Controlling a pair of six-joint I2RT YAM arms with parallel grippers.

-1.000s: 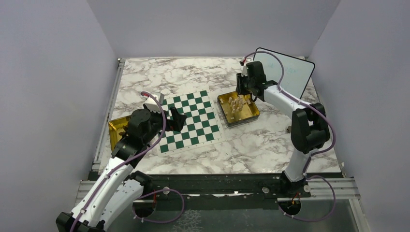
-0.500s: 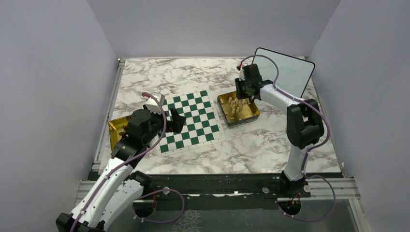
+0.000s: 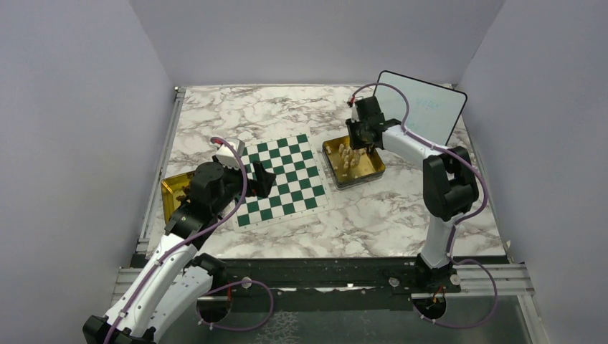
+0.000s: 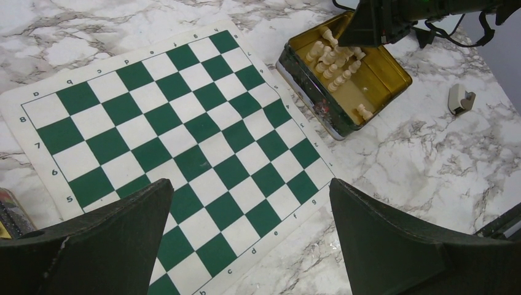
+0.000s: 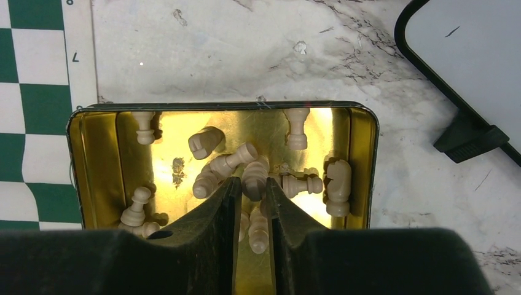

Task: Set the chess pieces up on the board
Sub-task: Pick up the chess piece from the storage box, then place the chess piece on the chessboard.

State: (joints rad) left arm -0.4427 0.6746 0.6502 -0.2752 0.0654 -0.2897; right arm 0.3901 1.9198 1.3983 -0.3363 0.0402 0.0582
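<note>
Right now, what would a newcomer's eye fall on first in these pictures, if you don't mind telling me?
The green-and-white board lies bare in the middle of the table, no piece on it. Right of it a gold tin holds a jumble of cream chess pieces, with the right gripper down among them, fingers narrow around one. The left gripper hovers wide open over the board.

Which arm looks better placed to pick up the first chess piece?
The right. The right pincer hangs over the gold tin, fingers close on either side of a cream chess piece, while the left pincer hovers wide open over the board, away from that tin.
</note>
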